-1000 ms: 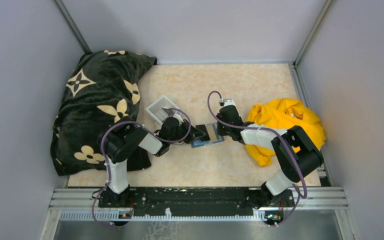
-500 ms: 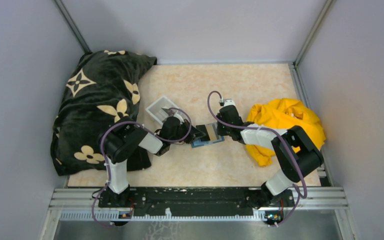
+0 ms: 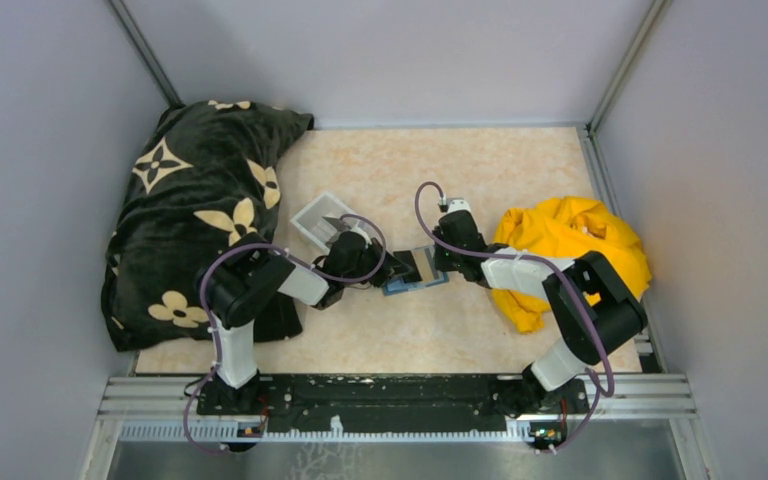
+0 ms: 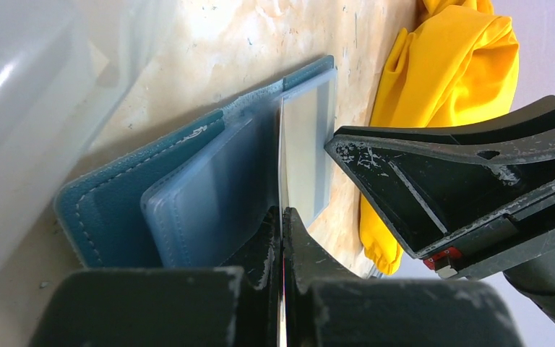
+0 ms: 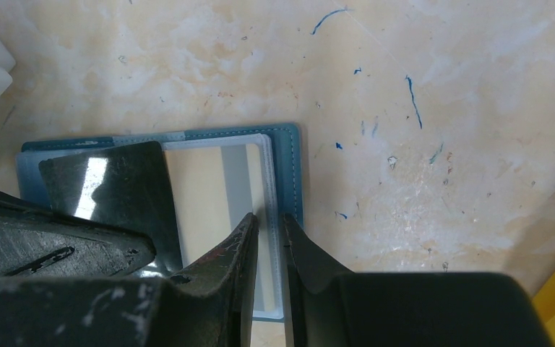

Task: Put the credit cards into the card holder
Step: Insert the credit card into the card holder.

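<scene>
The teal card holder (image 3: 418,270) lies open on the table between my two grippers. In the right wrist view the holder (image 5: 289,166) shows clear sleeves, with a yellow-tan surface behind the top one. My left gripper (image 4: 283,215) is shut on a glossy black credit card (image 5: 108,184), held on edge with its far end over the open holder (image 4: 108,210). My right gripper (image 5: 269,217) is closed on the right edge of the clear sleeve. In the top view the left gripper (image 3: 397,268) is at the holder's left and the right gripper (image 3: 444,262) at its right.
A clear-white plastic tray (image 3: 320,217) stands just behind the left gripper. A black pillow with tan flowers (image 3: 195,200) fills the left side. A crumpled yellow cloth (image 3: 570,240) lies at the right, behind the right arm.
My left gripper has edged a little to the right with the black card, further over the holder. The right arm has not moved.
</scene>
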Controlling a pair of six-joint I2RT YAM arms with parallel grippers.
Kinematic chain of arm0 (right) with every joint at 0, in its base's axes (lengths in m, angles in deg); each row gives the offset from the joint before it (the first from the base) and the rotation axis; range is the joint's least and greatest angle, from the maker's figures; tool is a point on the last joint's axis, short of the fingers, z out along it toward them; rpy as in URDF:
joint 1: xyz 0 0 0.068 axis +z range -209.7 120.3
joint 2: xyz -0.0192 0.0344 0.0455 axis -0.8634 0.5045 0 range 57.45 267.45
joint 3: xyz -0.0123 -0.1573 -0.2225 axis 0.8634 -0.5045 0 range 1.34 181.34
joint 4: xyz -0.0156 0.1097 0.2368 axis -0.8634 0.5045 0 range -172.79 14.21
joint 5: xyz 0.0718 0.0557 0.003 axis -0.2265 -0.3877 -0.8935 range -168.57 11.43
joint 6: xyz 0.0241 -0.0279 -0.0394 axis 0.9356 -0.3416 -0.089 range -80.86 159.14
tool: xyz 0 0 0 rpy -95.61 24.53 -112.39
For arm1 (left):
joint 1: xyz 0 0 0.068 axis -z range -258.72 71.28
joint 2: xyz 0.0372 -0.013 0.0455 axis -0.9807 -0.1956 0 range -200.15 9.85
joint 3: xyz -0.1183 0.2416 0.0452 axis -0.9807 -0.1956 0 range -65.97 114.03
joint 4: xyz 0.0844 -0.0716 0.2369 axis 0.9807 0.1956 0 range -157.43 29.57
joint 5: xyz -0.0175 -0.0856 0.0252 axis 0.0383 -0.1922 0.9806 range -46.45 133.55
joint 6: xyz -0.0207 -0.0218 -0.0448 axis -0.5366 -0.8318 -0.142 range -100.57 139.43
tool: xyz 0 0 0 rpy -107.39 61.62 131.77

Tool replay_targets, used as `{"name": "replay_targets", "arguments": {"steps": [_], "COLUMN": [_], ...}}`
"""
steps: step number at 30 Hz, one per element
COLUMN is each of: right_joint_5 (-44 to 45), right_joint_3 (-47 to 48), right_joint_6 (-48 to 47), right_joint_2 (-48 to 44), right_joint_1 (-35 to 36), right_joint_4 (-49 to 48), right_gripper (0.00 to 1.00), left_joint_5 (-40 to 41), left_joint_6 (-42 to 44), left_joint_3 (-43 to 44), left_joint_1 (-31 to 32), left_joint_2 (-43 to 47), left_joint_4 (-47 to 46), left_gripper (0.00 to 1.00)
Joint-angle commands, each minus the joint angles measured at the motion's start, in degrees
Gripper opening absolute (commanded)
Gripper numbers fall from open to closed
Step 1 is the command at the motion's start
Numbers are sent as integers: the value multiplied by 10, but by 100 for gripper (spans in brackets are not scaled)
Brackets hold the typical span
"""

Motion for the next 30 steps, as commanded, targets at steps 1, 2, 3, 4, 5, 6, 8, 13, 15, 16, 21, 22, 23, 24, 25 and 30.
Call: {"name": "replay_targets", "arguments": {"steps": [1, 2, 3, 4, 5, 6, 8, 13, 15, 16, 21, 22, 23, 24, 25, 30], "right_joint_5": [-5, -4, -5, -5, -5, -5, -8, -8, -8, -9, -12, -12, -12, -12, -13, -15], "right_joint_3": [10, 9, 9, 8, 8, 7, 7, 5, 4, 3, 4, 4, 4, 4, 4, 4], "right_joint_6": [3, 3, 3, 3, 3, 3, 3, 3, 3, 3, 3, 3, 3, 3, 3, 3], "right_joint_2": [5, 5, 5, 5, 6, 6, 7, 5, 6, 6, 7, 7, 8, 8, 9, 11], "right_joint_1": [-5, -5, -5, -5, -5, -5, -5, -5, -5, -5, -5, -5, -5, -5, -5, -6], "right_joint_4": [-15, -15, -15, -16, -17, -19, -19, -19, -19, -20, -20, -20, -20, -20, -20, -18], "right_gripper": [18, 18, 18, 18, 18, 18, 18, 18, 18, 18, 18, 18, 18, 18, 18, 18], "left_joint_5": [14, 22, 33, 45, 55, 61, 61, 55, 52, 51, 43, 38, 32, 27, 22, 3], "left_joint_6": [5, 4, 1, -1, 0, 1, 0, -6, -11, -12, -12, -11, -11, -11, -11, -9], "left_joint_3": [6, 7, 5, 1, -4, -6, -5, 1, 4, 4, 12, 16, 20, 22, 25, 35], "left_joint_1": [8, 10, 12, 15, 18, 18, 18, 24, 27, 28, 30, 31, 30, 30, 30, 30], "left_joint_2": [0, 5, 12, 20, 26, 30, 29, 21, 18, 17, 9, 6, 2, -3, -7, -21], "left_joint_4": [74, 91, 108, 118, 120, 123, 129, 132, 134, 135, 135, 135, 135, 135, 134, 136], "left_gripper": [0, 0, 0, 0, 0, 0, 0, 0, 0, 0, 0, 0, 0, 0, 0, 0]}}
